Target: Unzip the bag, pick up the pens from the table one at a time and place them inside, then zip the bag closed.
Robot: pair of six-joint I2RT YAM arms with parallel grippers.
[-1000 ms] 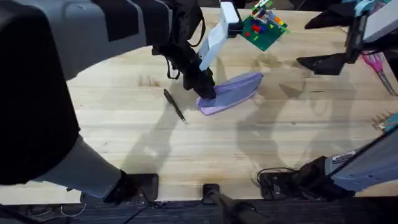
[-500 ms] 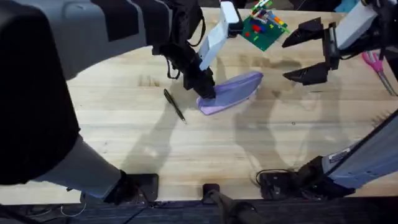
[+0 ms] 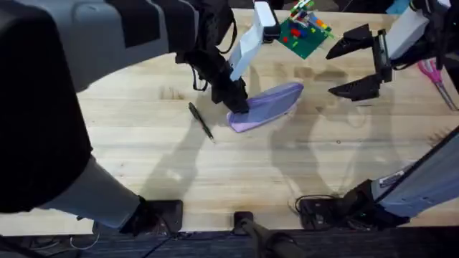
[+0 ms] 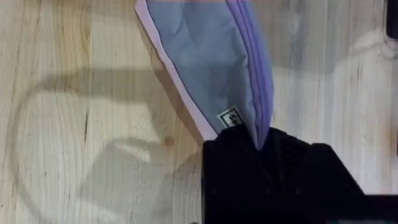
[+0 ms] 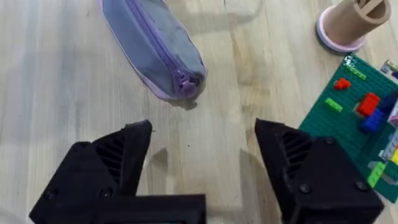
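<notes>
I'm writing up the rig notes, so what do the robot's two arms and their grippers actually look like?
Both grippers have black, angular, wedge-shaped fingers; the right gripper shows ribbed inner faces and small screws. The left gripper hangs from a white link with black joints and a thin dark cable. The right arm's links are also white. Large grey-and-black housing looms near the camera.

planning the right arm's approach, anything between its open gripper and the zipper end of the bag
Nothing: in the right wrist view only bare table lies between the right gripper and the bag.
</notes>
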